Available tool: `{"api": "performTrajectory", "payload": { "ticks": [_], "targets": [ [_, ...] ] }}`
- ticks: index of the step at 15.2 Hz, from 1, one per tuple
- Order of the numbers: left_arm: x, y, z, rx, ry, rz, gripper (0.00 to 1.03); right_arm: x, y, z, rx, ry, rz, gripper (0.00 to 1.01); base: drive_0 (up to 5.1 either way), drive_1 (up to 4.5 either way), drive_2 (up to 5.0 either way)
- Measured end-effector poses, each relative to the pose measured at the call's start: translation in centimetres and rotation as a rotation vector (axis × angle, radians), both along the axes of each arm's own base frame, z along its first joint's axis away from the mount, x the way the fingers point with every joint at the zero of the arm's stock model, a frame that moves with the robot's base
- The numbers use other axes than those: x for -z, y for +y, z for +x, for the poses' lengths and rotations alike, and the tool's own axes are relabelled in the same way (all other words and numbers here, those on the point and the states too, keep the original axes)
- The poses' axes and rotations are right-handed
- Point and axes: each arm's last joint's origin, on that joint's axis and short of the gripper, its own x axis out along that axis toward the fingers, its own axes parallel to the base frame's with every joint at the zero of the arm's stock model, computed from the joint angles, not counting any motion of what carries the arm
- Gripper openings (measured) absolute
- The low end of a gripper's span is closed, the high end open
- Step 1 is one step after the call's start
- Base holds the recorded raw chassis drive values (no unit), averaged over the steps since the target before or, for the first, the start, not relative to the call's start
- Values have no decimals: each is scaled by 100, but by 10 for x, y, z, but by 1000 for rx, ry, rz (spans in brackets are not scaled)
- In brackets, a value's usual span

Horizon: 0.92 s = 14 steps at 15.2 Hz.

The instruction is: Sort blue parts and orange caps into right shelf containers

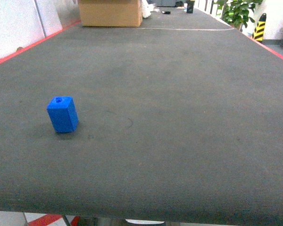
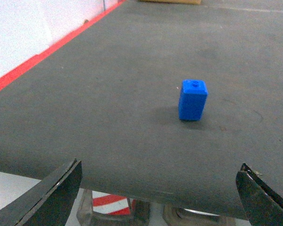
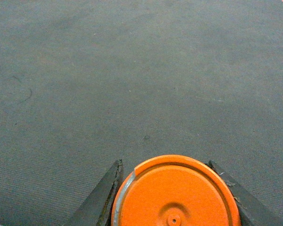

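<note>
One blue part [image 1: 62,114] stands upright on the dark grey mat, left of centre in the head view. In the left wrist view the same blue part [image 2: 193,100] is ahead of my left gripper [image 2: 160,188], which is open and empty, hanging at the table's near edge. An orange cap [image 3: 175,193] fills the bottom of the right wrist view, its flat round top facing the camera. My right gripper [image 3: 172,190] is shut on it, one dark finger against each side, above the mat. Neither gripper shows in the head view. The right shelf and the containers are out of view.
The grey mat table [image 1: 179,94] has red edges [image 1: 33,44] on both sides. A cardboard box [image 1: 110,12] sits at the far end. A plant [image 1: 236,12] and a yellow-black post [image 1: 259,26] stand beyond the right edge. A red-white striped base [image 2: 114,205] lies below the table's front.
</note>
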Motion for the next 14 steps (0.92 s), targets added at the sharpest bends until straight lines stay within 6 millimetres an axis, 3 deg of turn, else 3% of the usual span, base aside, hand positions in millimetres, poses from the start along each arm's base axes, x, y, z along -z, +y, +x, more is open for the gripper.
{"api": "performTrajectory", "payload": {
  "ticks": [2, 4, 8, 9, 14],
  "targets": [
    [-25, -2, 29, -10, -8, -26, 98, 0, 0, 0, 0, 3, -3, 44, 0, 0, 0],
    [-39, -5, 75, 24, -1, -24, 98, 1, 0, 0, 0, 4, -4, 44, 0, 0, 0],
    [-18, -12, 177, 96, 213, -14, 98, 1, 0, 0, 0, 4, -4, 44, 0, 0, 0],
    [-11, -12, 189, 84, 238, -11, 98, 1, 0, 0, -1, 4, -4, 44, 0, 0, 0],
    [-3, -12, 181, 94, 319, -20, 98, 1, 0, 0, 0, 4, -4, 44, 0, 0, 0]
  ]
}}
